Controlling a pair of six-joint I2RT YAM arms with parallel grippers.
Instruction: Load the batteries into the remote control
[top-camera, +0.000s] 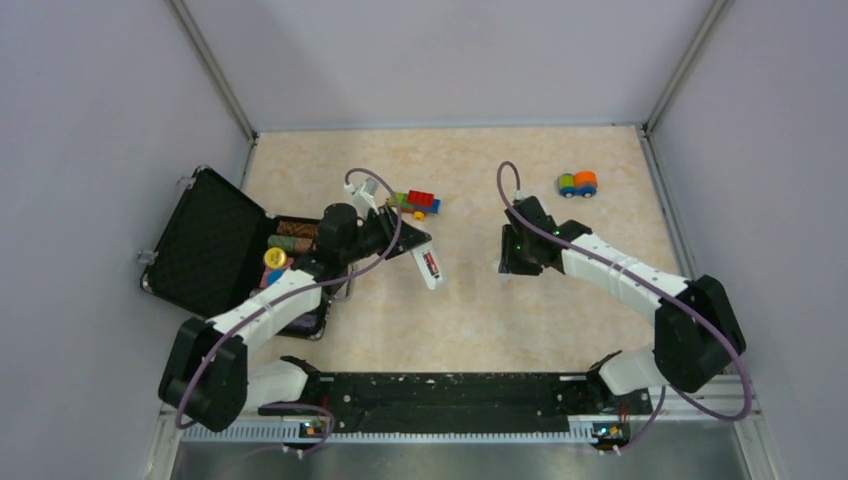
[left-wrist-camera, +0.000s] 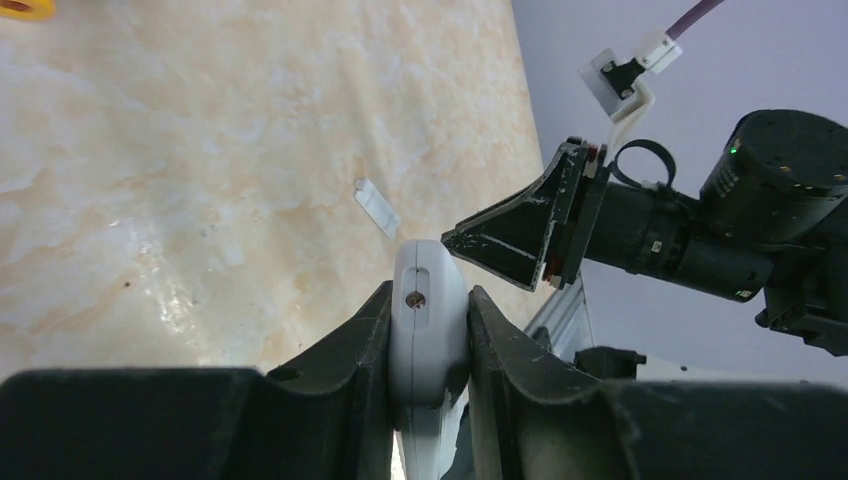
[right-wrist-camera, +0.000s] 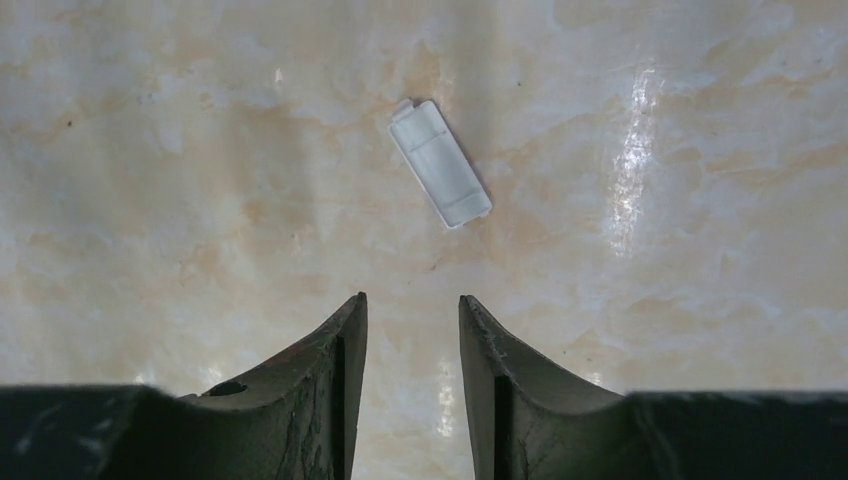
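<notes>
My left gripper (top-camera: 410, 243) is shut on the white remote control (top-camera: 428, 265) and holds it tilted over the table's middle. In the left wrist view the remote's rounded end (left-wrist-camera: 428, 300) sits clamped between both fingers. A small red and dark patch shows on the remote's upper face; I cannot tell if it is a battery. No loose battery is in view. The white back cover (right-wrist-camera: 440, 163) lies flat on the table, ahead of my right gripper (right-wrist-camera: 412, 300), which is open and empty just above the surface. The cover also shows in the left wrist view (left-wrist-camera: 377, 207).
An open black case (top-camera: 205, 250) lies at the left with coloured rolls (top-camera: 275, 258) inside. A multicoloured brick car (top-camera: 418, 203) stands behind the left gripper. A small blue, green and orange wheeled toy (top-camera: 577, 184) sits at the back right.
</notes>
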